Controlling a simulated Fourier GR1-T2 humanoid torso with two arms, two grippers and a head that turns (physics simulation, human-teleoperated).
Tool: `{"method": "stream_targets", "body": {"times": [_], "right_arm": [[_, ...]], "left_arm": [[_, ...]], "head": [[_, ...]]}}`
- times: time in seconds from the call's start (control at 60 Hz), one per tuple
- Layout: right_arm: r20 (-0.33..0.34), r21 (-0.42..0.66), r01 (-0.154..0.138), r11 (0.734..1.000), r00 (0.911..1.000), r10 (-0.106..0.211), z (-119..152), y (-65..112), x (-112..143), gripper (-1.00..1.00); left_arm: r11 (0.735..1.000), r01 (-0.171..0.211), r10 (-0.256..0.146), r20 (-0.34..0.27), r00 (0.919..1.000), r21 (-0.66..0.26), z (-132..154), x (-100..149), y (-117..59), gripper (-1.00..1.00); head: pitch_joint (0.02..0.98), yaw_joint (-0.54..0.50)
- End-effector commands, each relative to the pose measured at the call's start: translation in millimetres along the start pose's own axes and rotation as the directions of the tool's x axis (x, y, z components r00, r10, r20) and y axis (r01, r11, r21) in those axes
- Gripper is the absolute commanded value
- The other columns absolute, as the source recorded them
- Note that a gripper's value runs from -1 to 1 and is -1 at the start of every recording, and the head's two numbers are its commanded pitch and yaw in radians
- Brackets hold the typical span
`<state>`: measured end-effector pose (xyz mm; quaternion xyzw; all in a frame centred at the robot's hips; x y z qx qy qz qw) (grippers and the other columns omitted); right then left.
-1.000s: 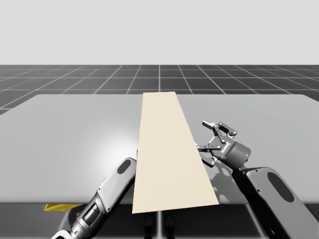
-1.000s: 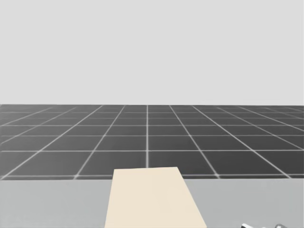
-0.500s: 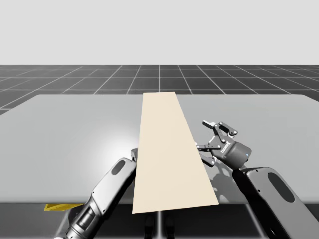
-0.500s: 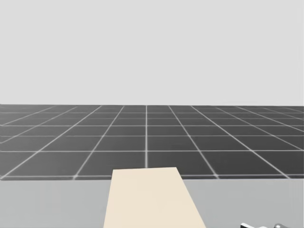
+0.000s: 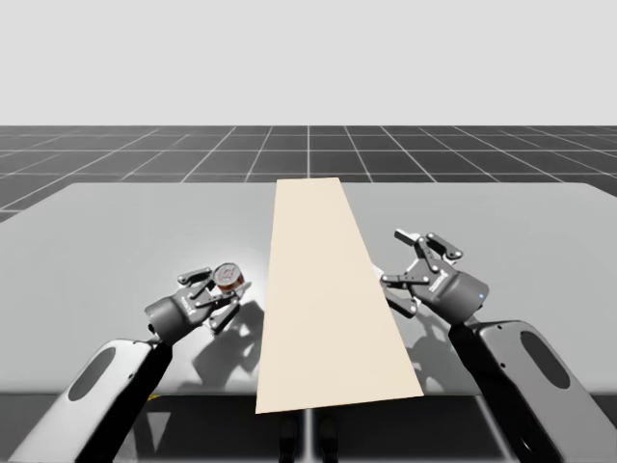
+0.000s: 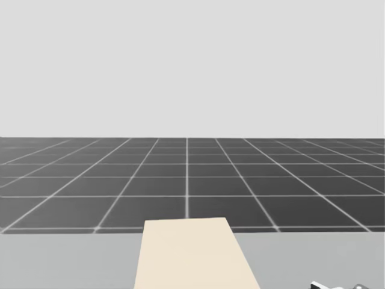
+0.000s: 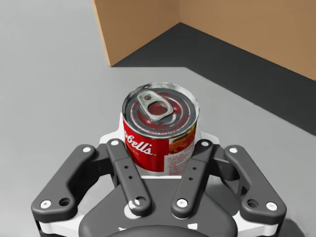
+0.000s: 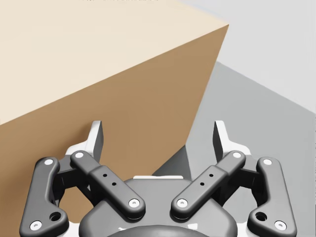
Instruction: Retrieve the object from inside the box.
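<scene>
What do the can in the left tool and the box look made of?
Can: probably metal with a glossy finish. It has a shiny lid with a pull ring and a red and white printed label around the side.
Box: looks like matte cardboard, with flat tan-brown walls, a paler top and no shine.
These are renders, so both are guesses.

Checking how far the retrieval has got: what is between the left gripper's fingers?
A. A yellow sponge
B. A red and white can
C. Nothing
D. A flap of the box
B: in the left wrist view the left gripper is shut on the red and white can, touching it from two sides, and the high view places it outside the tan box.
</scene>
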<state>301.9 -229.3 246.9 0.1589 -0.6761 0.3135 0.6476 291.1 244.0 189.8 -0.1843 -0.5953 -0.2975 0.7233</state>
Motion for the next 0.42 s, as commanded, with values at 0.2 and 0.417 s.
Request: {"method": "stream_targets", "body": {"times": [0.2, 0.417], "right_arm": [[-0.003, -0.020, 0.045, 0.999, 0.9990, -0.045, 1.1, -6.2, 3.0, -1.00], [0.010, -0.024, 0.047, 0.999, 0.9989, -0.047, 2.2, -9.6, 4.3, -1.00]], "left_arm": [[0.986, 0.166, -0.167, 0.189, 0.9676, 0.021, 15.5, 128.0, 28.4, 1.00], [0.976, 0.209, -0.219, 0.266, 0.9387, 0.065, 10.2, 195.2, 42.5, 1.00]], "head": [[0.162, -0.02], [0.159, -0.02]]}}
